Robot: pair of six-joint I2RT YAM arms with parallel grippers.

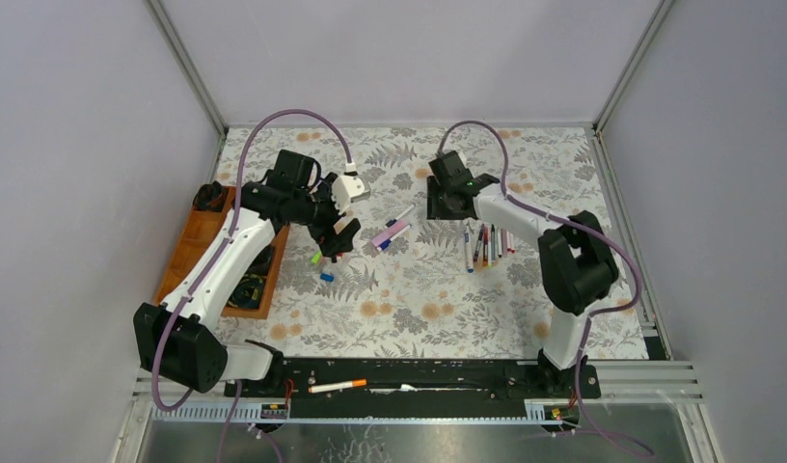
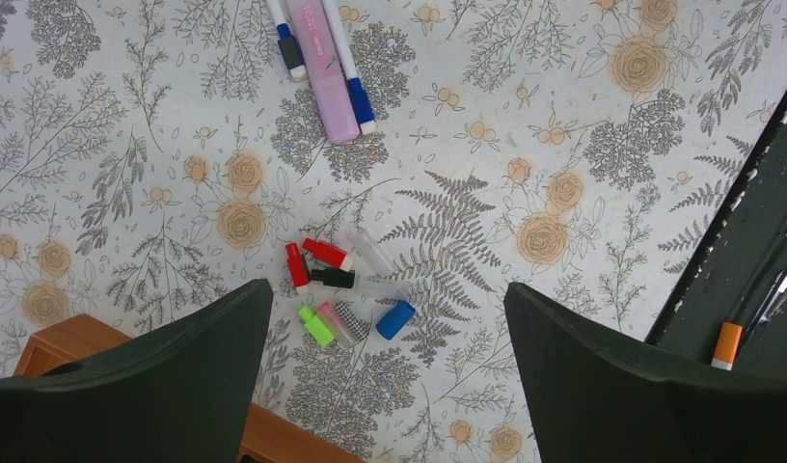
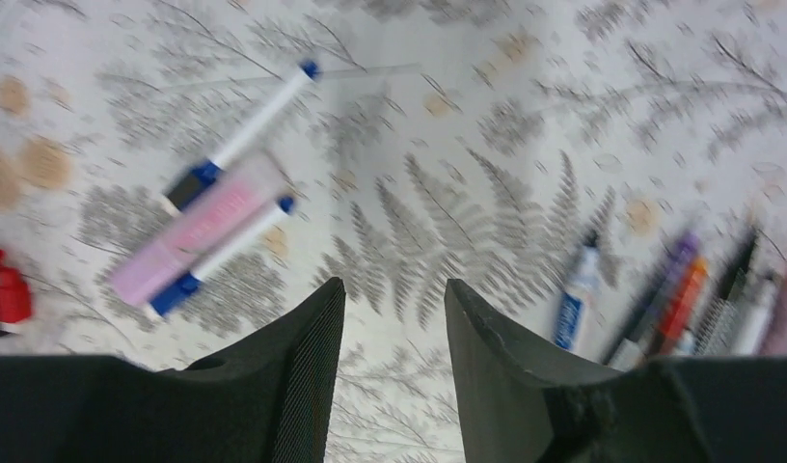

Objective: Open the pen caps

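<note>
Lining up the next pen between two empty pincers

Across the floral-print tabletop (image 1: 409, 299), with a brown wooden tray (image 1: 192, 253) at its left edge, the work splits by arm. The left pincer (image 2: 388, 294) hangs wide apart and holds nothing, directly above the cluster of small plastic caps (image 2: 332, 279) in red, black, green, blue and clear. The right pincer (image 3: 395, 289) shows a narrower gap, also with nothing in it, between the thick pink highlighter (image 3: 192, 241) and the bundle of slim marker pens (image 3: 679, 299). Judging by this, the step is fetching another capped pen. One arm should clamp the barrel near its middle and the other the cap alone, then pull straight along the pen's axis rather than sideways. Two white pens (image 2: 346, 53) lie against the highlighter, so a grasp from above should avoid dragging neighbours. The left wrist view best separates the caps by colour. Only the overhead view shows both arms and how far the bundle lies from the caps. The right wrist view is blurred, so cap details there cannot be told
</note>
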